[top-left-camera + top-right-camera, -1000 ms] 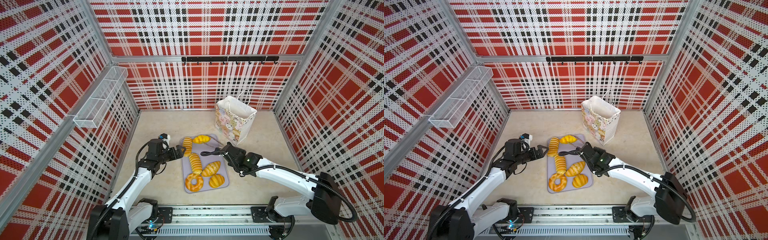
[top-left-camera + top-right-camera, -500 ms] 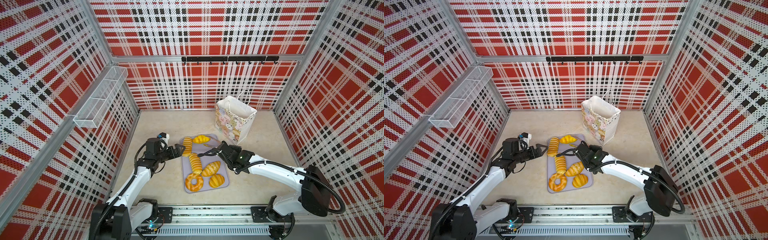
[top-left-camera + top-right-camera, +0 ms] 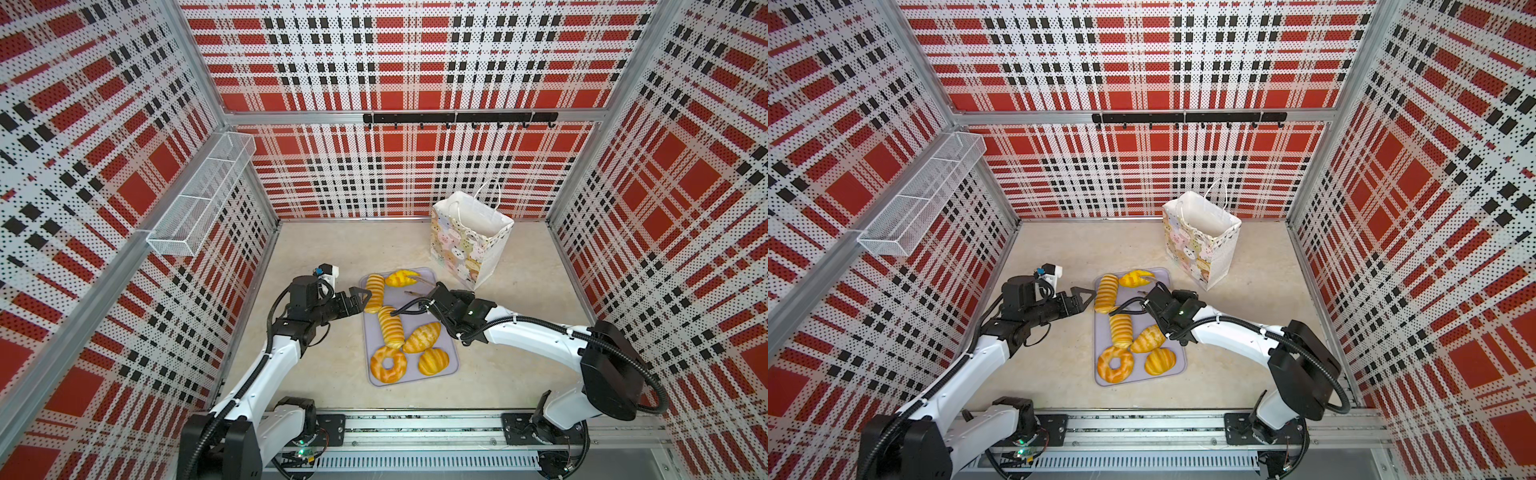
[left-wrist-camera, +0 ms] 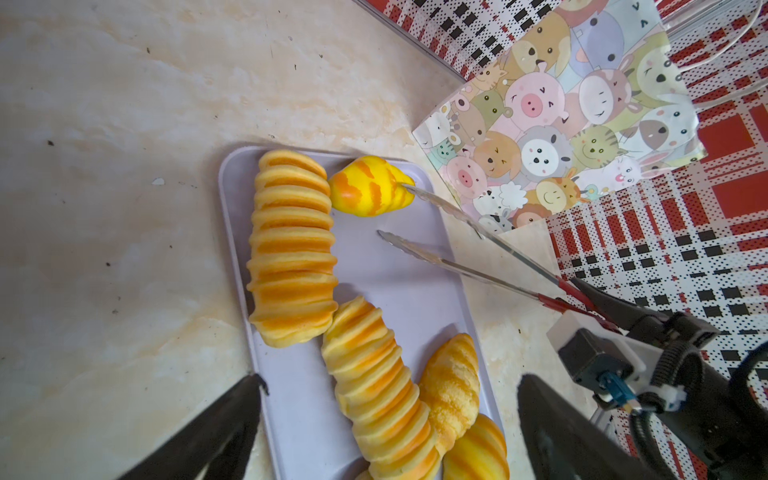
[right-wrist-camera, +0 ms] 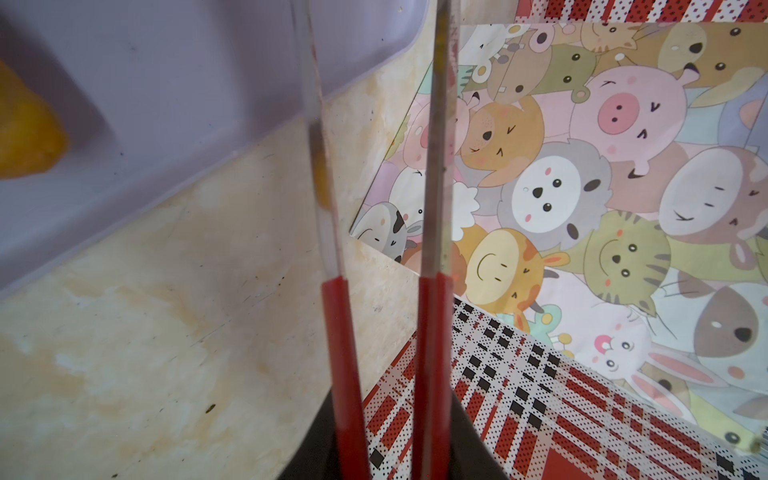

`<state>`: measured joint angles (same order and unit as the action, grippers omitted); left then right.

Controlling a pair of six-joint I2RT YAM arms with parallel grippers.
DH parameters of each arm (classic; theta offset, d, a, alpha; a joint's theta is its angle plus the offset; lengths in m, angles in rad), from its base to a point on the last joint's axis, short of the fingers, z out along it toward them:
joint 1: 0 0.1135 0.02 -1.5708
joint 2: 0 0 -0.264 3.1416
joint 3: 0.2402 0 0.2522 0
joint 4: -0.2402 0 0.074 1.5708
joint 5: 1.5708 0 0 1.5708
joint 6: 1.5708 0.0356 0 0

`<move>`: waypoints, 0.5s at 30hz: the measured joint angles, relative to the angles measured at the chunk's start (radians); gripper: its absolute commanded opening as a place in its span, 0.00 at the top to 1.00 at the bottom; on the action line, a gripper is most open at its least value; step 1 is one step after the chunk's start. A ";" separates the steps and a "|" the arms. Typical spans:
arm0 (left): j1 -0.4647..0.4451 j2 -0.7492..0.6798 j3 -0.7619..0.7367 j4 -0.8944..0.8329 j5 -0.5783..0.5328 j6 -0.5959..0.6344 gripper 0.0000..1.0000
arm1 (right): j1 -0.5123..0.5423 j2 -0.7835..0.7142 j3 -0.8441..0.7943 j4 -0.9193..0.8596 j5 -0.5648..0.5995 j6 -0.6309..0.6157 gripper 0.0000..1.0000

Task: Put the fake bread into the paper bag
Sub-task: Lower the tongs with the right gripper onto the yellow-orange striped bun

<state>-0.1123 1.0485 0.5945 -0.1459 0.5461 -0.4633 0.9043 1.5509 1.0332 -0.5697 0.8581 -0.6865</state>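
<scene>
Several fake breads lie on a lavender tray (image 3: 373, 340): two ridged long rolls (image 3: 374, 293) (image 3: 390, 328), a small curved bread (image 3: 400, 278), a speckled oval (image 3: 422, 337), a ring doughnut (image 3: 388, 364) and a round bun (image 3: 433, 360). The paper bag (image 3: 465, 249) (image 3: 1196, 249) stands open behind the tray's far right corner. My left gripper (image 3: 359, 301) (image 4: 390, 378) is open at the tray's left edge, holding nothing. My right gripper (image 3: 436, 297) (image 5: 386, 415) is shut on red-handled metal tongs (image 4: 457, 266) (image 5: 436, 166). The tongs' tips are spread, and one touches the small curved bread (image 4: 370, 187).
A white wire basket (image 3: 199, 208) hangs on the left wall. A black hook rail (image 3: 457, 118) runs along the back wall. Plaid walls close in three sides, and the arms' base rail (image 3: 415, 432) runs along the front.
My right gripper has kept the tongs over the tray's far end, at the small curved bread. The left gripper has hardly moved and stays open.
</scene>
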 measured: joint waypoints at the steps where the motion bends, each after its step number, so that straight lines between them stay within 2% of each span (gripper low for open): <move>1: 0.000 0.000 0.000 0.000 0.000 0.000 0.02 | 0.000 0.005 0.008 0.000 0.000 0.000 0.71; 9: 0.000 -0.002 -0.001 0.000 -0.002 0.000 0.02 | -0.003 0.058 0.049 0.000 0.029 0.003 0.71; 15: 0.000 -0.002 -0.001 0.000 -0.003 0.000 0.02 | -0.004 0.065 0.049 -0.012 0.024 0.004 0.80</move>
<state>-0.1123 1.0470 0.5934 -0.1459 0.5426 -0.4633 0.9001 1.6157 1.0821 -0.5819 0.8818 -0.6827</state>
